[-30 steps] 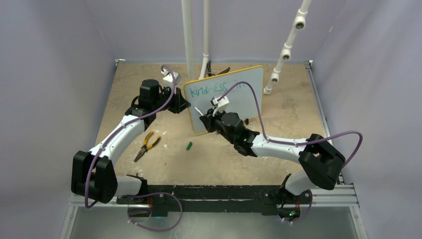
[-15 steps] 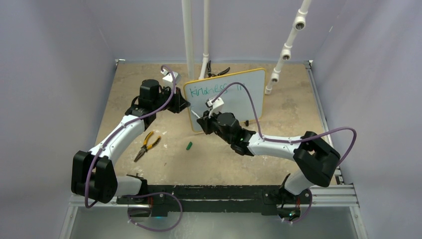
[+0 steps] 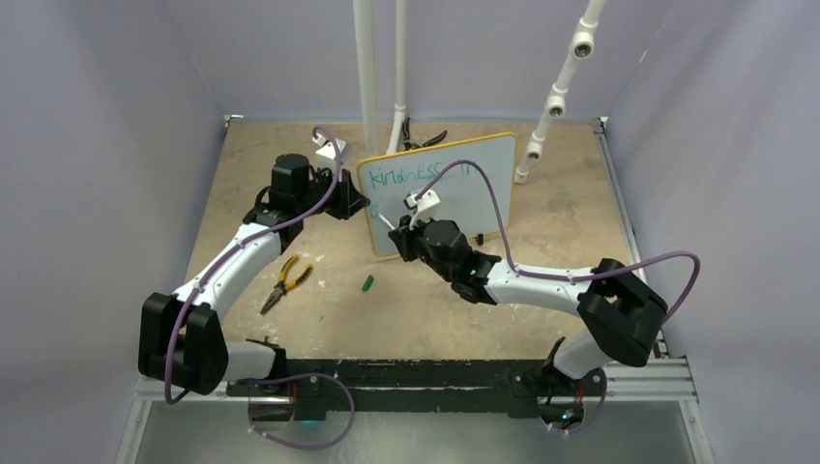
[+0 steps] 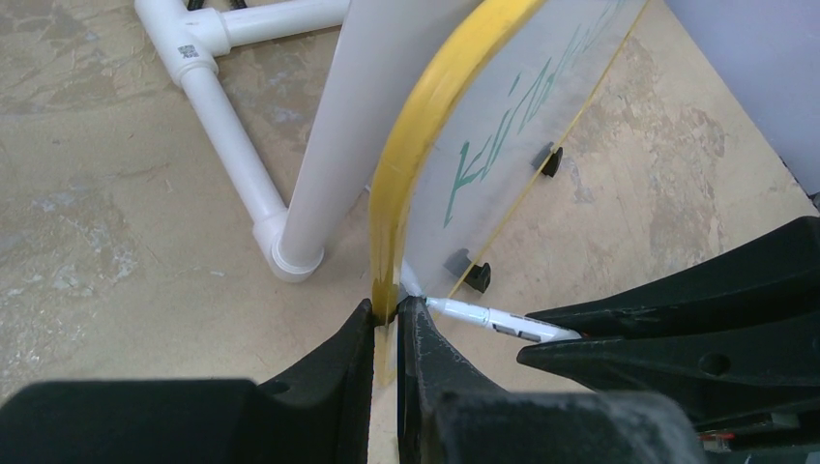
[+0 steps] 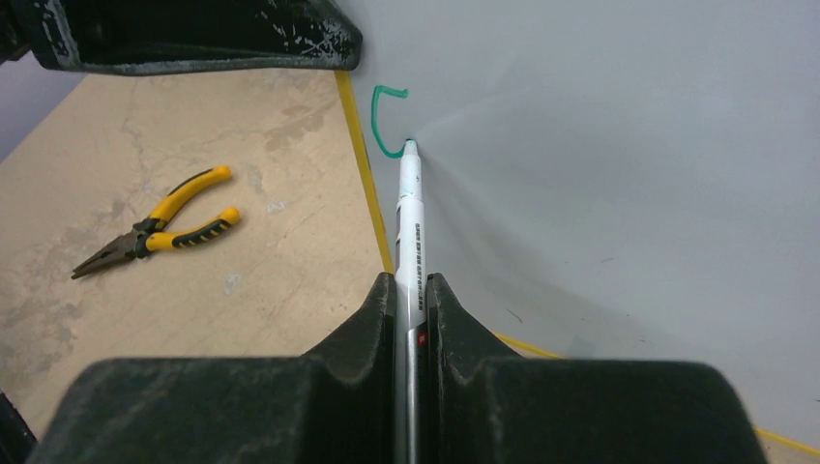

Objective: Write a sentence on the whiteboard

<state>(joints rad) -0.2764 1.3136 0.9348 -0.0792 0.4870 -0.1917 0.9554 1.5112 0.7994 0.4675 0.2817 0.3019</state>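
currently the right gripper point(image 5: 413, 290), clamped firmly on the marker pen point(image 5: 410, 208), is pressing the tip to the lower left of the whiteboard point(image 3: 464, 198), seemingly opening a new line beneath the sentence point(image 3: 414, 175) that begins "kindness". the left gripper point(image 4: 387, 317) is pinching the board's yellow left edge, steadying it upright on the counter point(image 3: 561, 222). advisable: light, even tip pressure and level strokes, since hard pushing is risking a tilt.

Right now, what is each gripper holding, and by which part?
Left gripper clamps the whiteboard by its yellow side frame. Right gripper grips the marker around its barrel, tip touching the board.
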